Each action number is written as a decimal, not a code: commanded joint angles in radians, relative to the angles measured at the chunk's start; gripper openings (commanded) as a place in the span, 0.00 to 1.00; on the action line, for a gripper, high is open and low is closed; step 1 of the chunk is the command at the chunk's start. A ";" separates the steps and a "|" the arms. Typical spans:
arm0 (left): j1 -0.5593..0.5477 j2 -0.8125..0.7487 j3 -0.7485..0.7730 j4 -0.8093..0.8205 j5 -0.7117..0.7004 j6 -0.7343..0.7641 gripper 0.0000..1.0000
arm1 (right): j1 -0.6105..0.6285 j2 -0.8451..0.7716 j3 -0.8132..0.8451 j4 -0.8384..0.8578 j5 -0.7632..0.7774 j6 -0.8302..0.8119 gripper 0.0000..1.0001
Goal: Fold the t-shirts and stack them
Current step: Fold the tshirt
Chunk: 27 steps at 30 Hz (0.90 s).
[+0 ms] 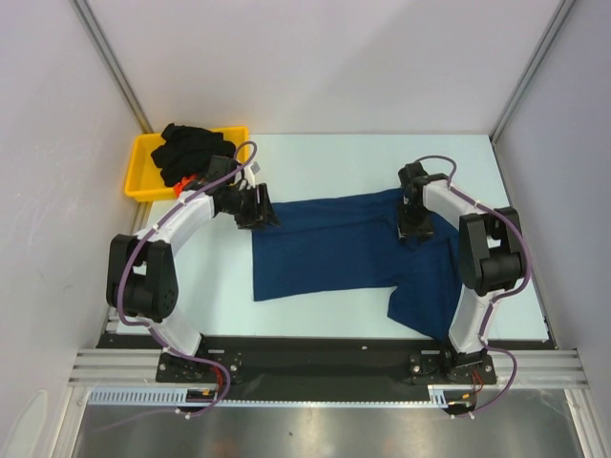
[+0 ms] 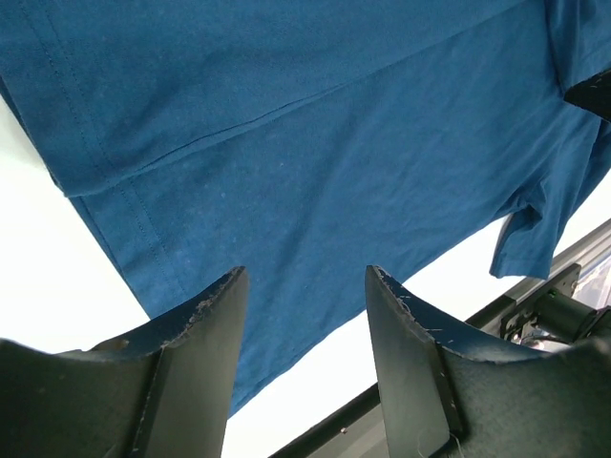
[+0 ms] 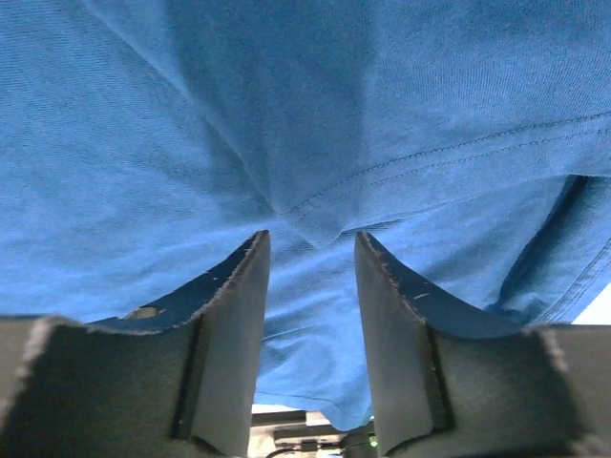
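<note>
A navy blue t-shirt (image 1: pixel 334 248) lies spread on the white table (image 1: pixel 325 162), one sleeve hanging toward the near right. My left gripper (image 1: pixel 260 212) hovers over its far left corner. In the left wrist view the gripper (image 2: pixel 305 277) is open, with the shirt's cloth (image 2: pixel 334 143), its hem and some white table beneath. My right gripper (image 1: pixel 412 229) is at the shirt's far right part. In the right wrist view it (image 3: pixel 310 243) is open, its tips beside a small pucker of cloth (image 3: pixel 305 215). A black t-shirt (image 1: pixel 191 148) and a bit of an orange-red one (image 1: pixel 181 179) sit in the tray.
The yellow tray (image 1: pixel 141 167) stands at the far left corner, just behind my left arm. A black rail (image 1: pixel 325 353) runs along the table's near edge. Grey walls close in the table on the left, back and right.
</note>
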<state>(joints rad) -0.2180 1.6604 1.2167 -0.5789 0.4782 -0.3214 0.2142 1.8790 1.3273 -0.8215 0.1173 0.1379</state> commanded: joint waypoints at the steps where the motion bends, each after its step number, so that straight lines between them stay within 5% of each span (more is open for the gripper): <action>1: -0.004 -0.028 0.012 0.007 0.023 0.025 0.59 | 0.005 0.012 0.029 -0.005 0.030 -0.017 0.44; 14: -0.004 -0.024 0.012 0.008 0.023 0.025 0.59 | 0.004 0.026 0.024 -0.002 0.050 -0.021 0.26; 27: -0.004 -0.028 0.007 0.014 0.030 0.022 0.59 | 0.002 0.025 0.015 -0.005 0.033 -0.018 0.31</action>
<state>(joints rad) -0.2176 1.6604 1.2167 -0.5785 0.4789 -0.3206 0.2142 1.9068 1.3273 -0.8211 0.1501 0.1287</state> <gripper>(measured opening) 0.585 0.319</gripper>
